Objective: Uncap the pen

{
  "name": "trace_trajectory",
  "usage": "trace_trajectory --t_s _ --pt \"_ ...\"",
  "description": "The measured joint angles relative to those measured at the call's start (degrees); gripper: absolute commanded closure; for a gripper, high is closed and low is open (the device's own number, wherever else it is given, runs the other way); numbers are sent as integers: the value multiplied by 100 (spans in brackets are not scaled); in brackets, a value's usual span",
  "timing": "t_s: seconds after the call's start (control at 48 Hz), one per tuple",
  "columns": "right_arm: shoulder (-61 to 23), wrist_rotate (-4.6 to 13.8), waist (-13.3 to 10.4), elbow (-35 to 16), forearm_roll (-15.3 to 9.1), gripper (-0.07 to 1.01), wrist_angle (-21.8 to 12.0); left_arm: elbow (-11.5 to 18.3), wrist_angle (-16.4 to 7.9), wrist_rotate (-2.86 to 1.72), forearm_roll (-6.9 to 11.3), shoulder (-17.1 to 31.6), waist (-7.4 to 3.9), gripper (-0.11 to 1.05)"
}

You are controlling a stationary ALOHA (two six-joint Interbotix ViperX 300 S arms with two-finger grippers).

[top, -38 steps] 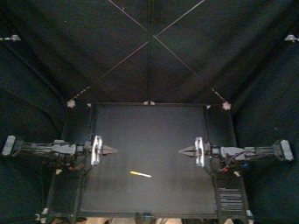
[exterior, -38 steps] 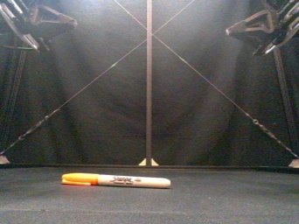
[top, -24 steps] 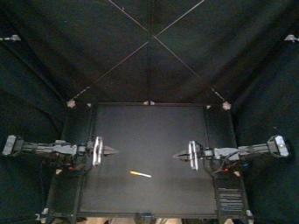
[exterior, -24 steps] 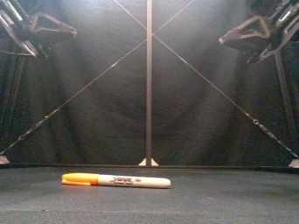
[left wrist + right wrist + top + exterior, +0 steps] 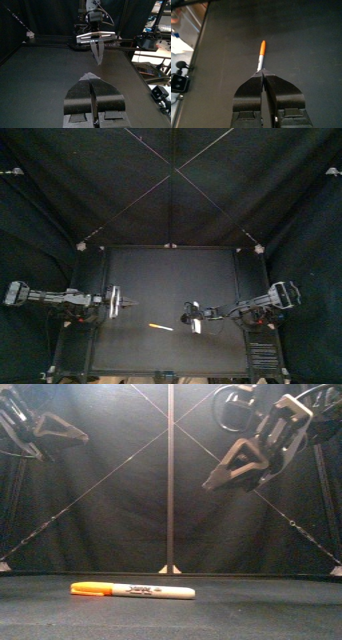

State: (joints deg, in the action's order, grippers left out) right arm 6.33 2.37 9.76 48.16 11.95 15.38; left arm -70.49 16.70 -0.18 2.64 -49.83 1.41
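Note:
A marker pen [image 5: 134, 590] with a white barrel and an orange cap [image 5: 87, 588] lies flat near the table's front, cap toward the left. From above the pen [image 5: 160, 327] is a short pale streak. My right gripper [image 5: 187, 316] hangs high in the air just right of it, jaws shut and empty, tilted down toward the pen [image 5: 261, 55]. In the front view the right gripper [image 5: 214, 482] is well above the table. My left gripper [image 5: 128, 301] is shut and empty at the left, also high up [image 5: 80, 431]. The left wrist view shows the right gripper [image 5: 97, 50] but not the pen.
The black table [image 5: 147, 278] holds nothing else. Black curtains close off the back and sides.
My right arm has swung in from the right side toward the table's middle and tipped its gripper down over the pen. The left gripper has crept slightly inward. The pen has not moved.

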Motion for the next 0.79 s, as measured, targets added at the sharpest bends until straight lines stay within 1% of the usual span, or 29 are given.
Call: trace_trajectory --t_s 0.042,0.062,0.125,0.146,0.188,0.208,0.25,0.271,0.292,0.333,0.354,0.396,0.417,0.458,0.479,0.5,0.542,0.562,0.604,0.646,0.667,0.708,0.75,0.792 --pt "-211 9 0 -123 18 59 -97 -9 9 0 9 0 9 96" --pt "-299 9 0 -176 26 55 -158 -9 0 -9 9 0 9 95" --pt "-536 9 0 -369 44 43 -378 -9 0 0 18 0 9 95" --pt "-606 9 0 -431 44 39 -448 -9 0 -9 18 0 0 94" --pt "-747 9 0 -562 53 33 -606 -9 9 0 18 0 9 94" --pt "-809 9 0 -624 53 31 -686 -9 9 -9 26 0 9 93" --pt "-932 9 0 -756 44 28 -835 -18 9 0 18 0 9 93" --pt "-984 9 0 -826 44 27 -914 -26 0 -9 26 0 9 92" --pt "-1072 9 0 -905 44 27 -1011 -26 0 0 26 0 9 92" --pt "-1169 9 -9 -1011 35 27 -1151 -35 9 -9 18 0 9 91" --pt "-1213 9 -9 -1055 26 27 -1204 -35 0 0 26 0 0 90" --pt "-1301 9 -9 -1151 18 27 -1301 -35 0 0 26 0 0 89" --pt "-1336 9 -18 -1187 9 27 -1336 -44 0 -9 26 0 0 88" --pt "-1433 9 -9 -1257 -9 26 -1389 -44 9 -9 26 0 0 87" --pt "-1485 9 -18 -1292 -18 26 -1389 -53 0 0 26 0 0 86" --pt "-1538 9 -18 -1327 -9 26 -1397 -53 9 -9 26 0 9 86" --pt "-1635 9 -18 -1389 -9 26 -1406 -62 0 -9 26 0 9 85" --pt "-1705 9 -18 -1433 -18 26 -1415 -70 0 0 26 0 9 85" --pt "-1793 9 -18 -1494 -18 26 -1424 -88 0 -9 26 9 9 84" --pt "-1872 9 -18 -1556 -35 26 -1450 -97 0 0 26 0 0 83" --pt "-1907 9 -18 -1591 -53 26 -1477 -97 0 -9 26 0 9 83" --pt "-1978 9 -18 -1661 -62 26 -1512 -105 0 0 26 0 9 83" --pt "-2030 9 -18 -1705 -79 26 -1556 -114 0 -9 26 0 9 83" --pt "-2065 9 -26 -1767 -97 26 -1608 -123 0 0 18 0 0 83"
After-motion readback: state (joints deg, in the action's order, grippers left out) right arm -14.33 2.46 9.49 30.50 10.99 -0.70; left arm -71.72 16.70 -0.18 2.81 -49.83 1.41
